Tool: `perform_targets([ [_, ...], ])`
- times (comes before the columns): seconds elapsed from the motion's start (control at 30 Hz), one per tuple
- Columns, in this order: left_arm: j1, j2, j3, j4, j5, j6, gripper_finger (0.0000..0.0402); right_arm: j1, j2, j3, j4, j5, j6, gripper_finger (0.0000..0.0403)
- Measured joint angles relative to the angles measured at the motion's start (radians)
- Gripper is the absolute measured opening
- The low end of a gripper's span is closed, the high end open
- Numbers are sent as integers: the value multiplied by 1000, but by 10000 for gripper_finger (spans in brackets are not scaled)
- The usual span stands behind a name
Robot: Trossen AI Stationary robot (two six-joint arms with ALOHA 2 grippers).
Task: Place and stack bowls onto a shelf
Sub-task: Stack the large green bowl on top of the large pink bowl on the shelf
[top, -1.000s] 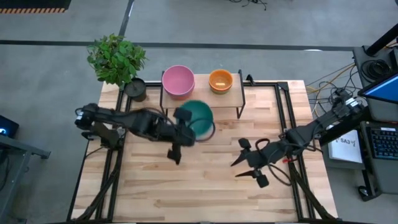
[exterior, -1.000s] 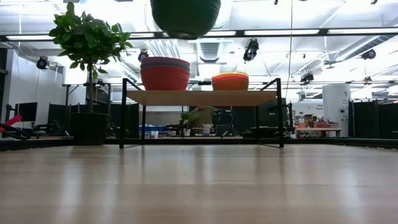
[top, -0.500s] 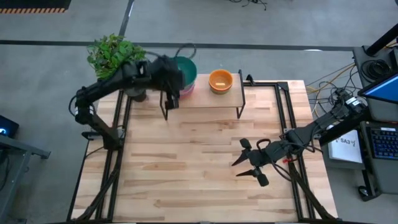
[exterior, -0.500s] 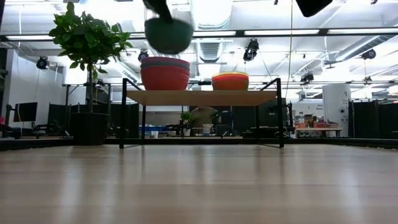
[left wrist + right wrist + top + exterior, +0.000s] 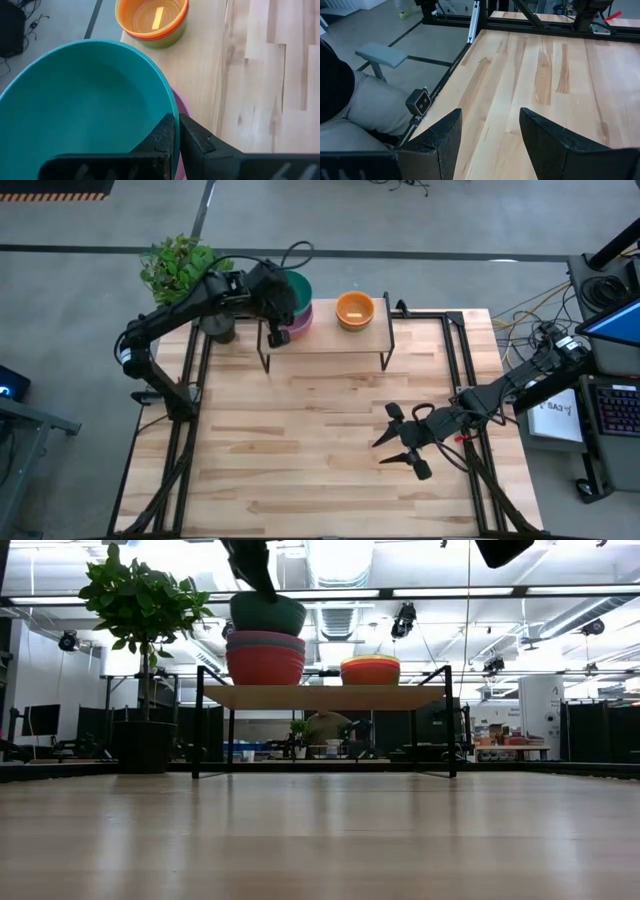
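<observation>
- Left hand point(image 5: 277, 315) pinching rim of teal bowl point(image 5: 294, 290), fingers pressed on the wall, one inside, one outside.
- Teal bowl sits over the pink bowl point(image 5: 300, 323) at shelf's point(image 5: 330, 338) left end; low view shows it atop the stack w/ red point(image 5: 265, 664) at the bottom. Can't tell if fully seated.
- Orange stack point(image 5: 355, 309) on shelf's right end, apart from mine.
- Step, I'd say: setting teal down, last of the big stack.
- Next: lower till it nests, spread fingers, lift straight up w/o dragging the rim.
- Right hand point(image 5: 400, 445) spread, idle over desk point(image 5: 300, 460), well apart.
</observation>
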Motion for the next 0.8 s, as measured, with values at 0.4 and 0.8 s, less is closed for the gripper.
perform_targets([
  [0.4,0,0,-2,0,0,-30,61,0,0,0,-3,0,-5,187],
  [0.8,-45,-47,-29,68,-3,-84,104,0,0,-35,62,0,-99,187],
])
